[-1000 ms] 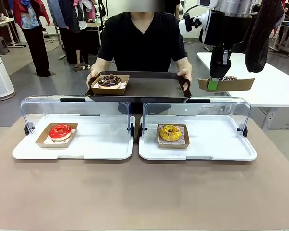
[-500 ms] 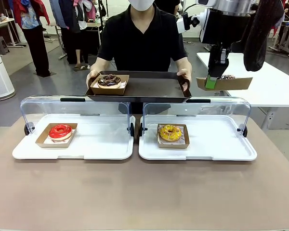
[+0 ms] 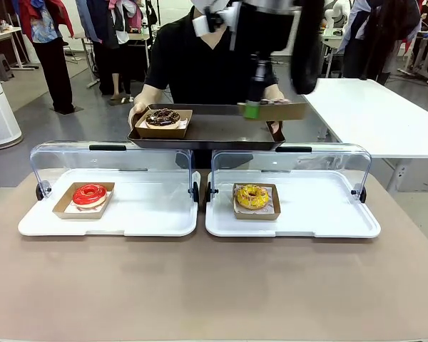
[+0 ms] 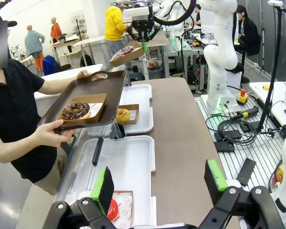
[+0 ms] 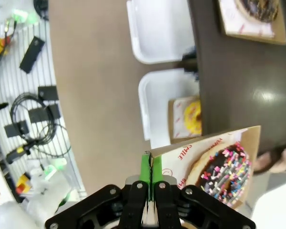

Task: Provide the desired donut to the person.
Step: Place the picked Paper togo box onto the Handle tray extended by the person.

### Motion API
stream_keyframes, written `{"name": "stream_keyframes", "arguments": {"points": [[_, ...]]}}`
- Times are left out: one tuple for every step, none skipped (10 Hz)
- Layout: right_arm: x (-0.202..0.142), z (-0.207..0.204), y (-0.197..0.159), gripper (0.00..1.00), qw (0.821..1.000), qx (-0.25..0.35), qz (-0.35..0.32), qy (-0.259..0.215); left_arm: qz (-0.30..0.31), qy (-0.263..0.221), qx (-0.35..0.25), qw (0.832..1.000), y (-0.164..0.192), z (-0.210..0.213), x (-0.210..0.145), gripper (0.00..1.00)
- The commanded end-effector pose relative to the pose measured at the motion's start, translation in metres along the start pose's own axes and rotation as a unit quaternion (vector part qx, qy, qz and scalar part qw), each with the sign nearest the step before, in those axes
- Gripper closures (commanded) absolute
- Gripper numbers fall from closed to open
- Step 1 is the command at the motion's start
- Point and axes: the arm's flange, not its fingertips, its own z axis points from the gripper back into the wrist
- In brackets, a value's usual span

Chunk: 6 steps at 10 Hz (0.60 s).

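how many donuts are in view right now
4: a red donut in the left case, a yellow donut in the right case, a chocolate donut on the person's tray, and a sprinkled donut held by the right gripper.

My right gripper (image 3: 252, 108) hangs from the arm reaching across the middle, fingers pointing down, green pads pressed together on the edge of a cardboard donut tray (image 3: 282, 110). My left gripper (image 4: 159, 183) is held level, its jaws spread wide with nothing between them.
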Motion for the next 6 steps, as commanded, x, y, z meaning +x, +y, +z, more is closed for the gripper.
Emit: {"name": "stream_keyframes", "arguments": {"points": [[0.042,-0.007,-0.029,0.98,1.0,-0.024,0.004,-0.003,-0.002,-0.005,0.0,1.0,-0.001,0.002,0.001,0.0],[0.056,-0.02,-0.044,0.98,1.0,-0.031,-0.004,-0.002,-0.002,-0.005,0.0,1.0,-0.001,0.002,0.001,0.0],[0.062,-0.033,-0.058,0.98,0.999,-0.033,-0.009,0.005,-0.002,-0.005,0.0,1.0,-0.001,0.002,0.001,0.0],[0.064,-0.044,-0.07,0.98,0.999,-0.032,-0.014,0.008,-0.002,-0.005,0.0,1.0,-0.001,0.002,0.001,0.0],[0.063,-0.052,-0.081,0.98,0.999,-0.033,-0.021,0.012,-0.002,-0.005,0.0,1.0,-0.001,0.002,0.001,0.0],[0.059,-0.059,-0.091,0.98,0.999,-0.035,-0.023,0.01,-0.002,-0.005,0.0,1.0,-0.001,0.002,0.001,0.0]]}}
